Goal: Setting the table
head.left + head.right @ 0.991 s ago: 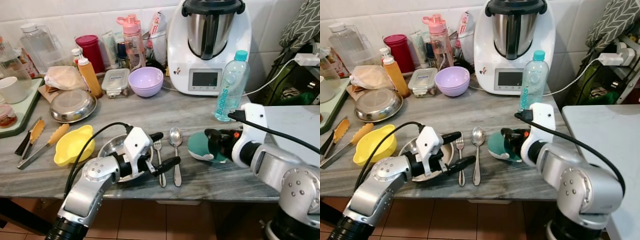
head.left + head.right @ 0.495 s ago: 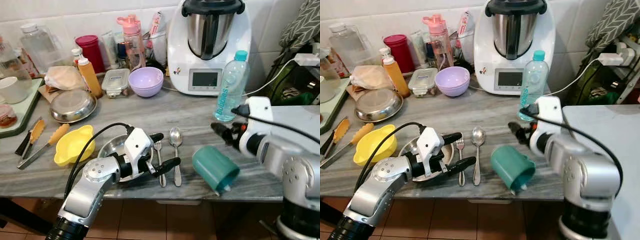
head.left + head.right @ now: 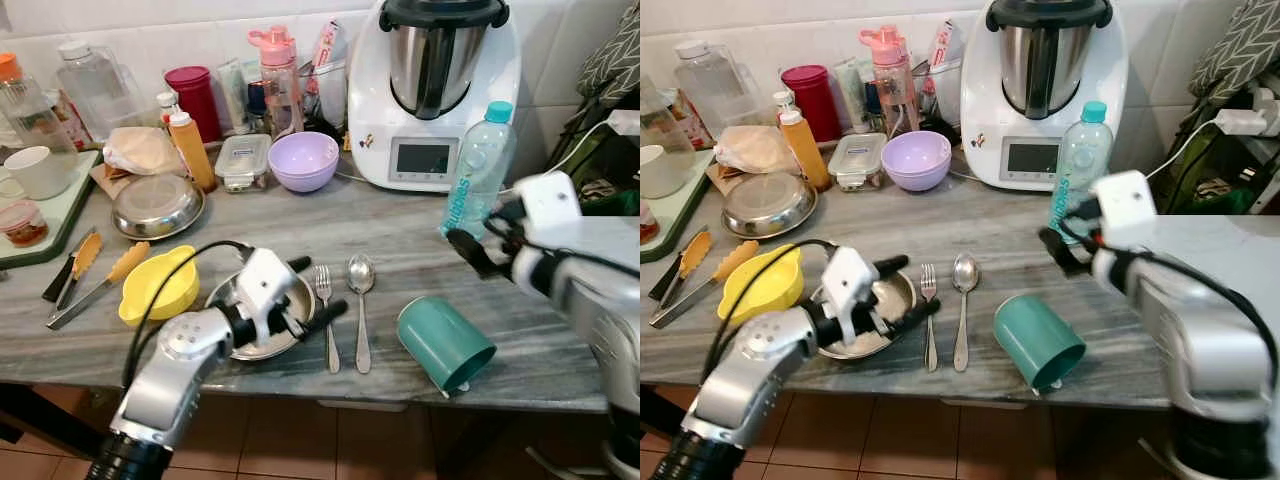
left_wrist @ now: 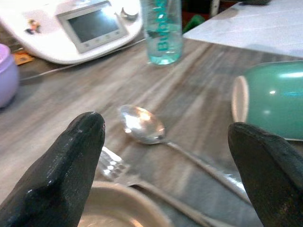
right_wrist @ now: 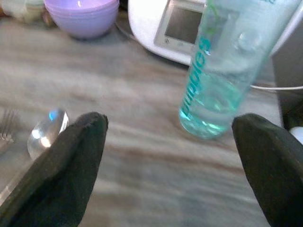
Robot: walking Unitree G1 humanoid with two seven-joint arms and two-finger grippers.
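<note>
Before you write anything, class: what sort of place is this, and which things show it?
Most likely a home kitchen: a stone counter against a tiled wall, a food processor at the back, and a fork and spoon laid out.

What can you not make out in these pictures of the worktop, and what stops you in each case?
- Metal bowl: the left gripper hangs over it in the eye views, hiding part of its inside.
- Teal cup: lying on its side, mouth turned to the front right, so part of its inside stays unseen.
- Water bottle: right wrist view's edge cuts off its top.
- Spoon: blurred in the right wrist view.
</note>
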